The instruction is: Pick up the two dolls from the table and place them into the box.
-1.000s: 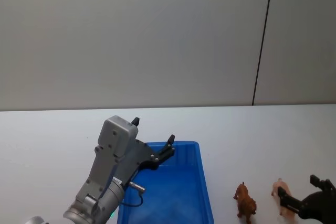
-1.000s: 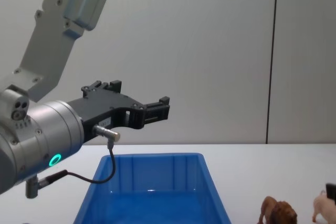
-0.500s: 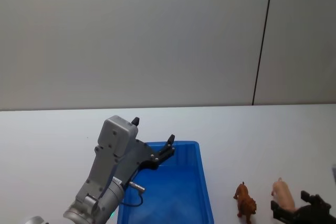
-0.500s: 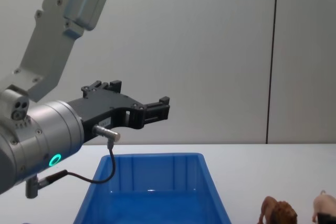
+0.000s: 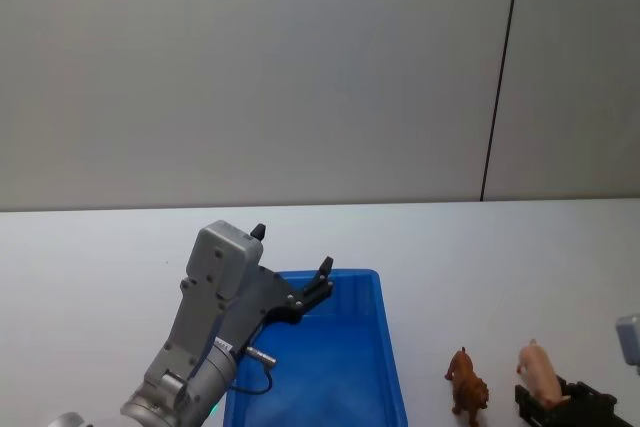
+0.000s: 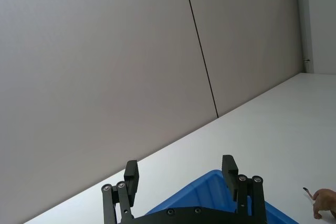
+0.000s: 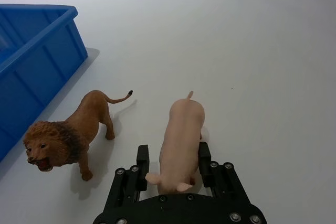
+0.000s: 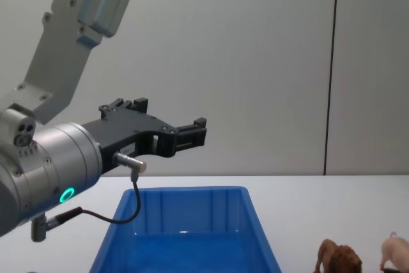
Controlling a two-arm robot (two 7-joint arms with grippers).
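Two plastic animal figurines stand on the white tabletop [image 7: 273, 51] near the bright blue ribbed plastic bin [image 7: 37, 45]: a brown shaggy-maned lion [image 7: 79, 129] and a pale pink pig [image 7: 181, 124]; right gripper [image 7: 173, 163] straddles the pig's front end, jaws closing, nothing pinched; pig looks light, rigid, kinda slick, so grabbing its flanks seems best; left gripper [image 6: 180, 174] hovers spread over the bin.

On the table [image 5: 100, 257]: box [image 5: 330, 367] left, lion [image 5: 467, 382] beside it, pig [image 5: 540, 372] rightmost, between the fingers of the right gripper [image 7: 173, 153].

The right hand [image 7: 173, 152] has come down, its closing fingers now either side of the pig [image 7: 182, 129].
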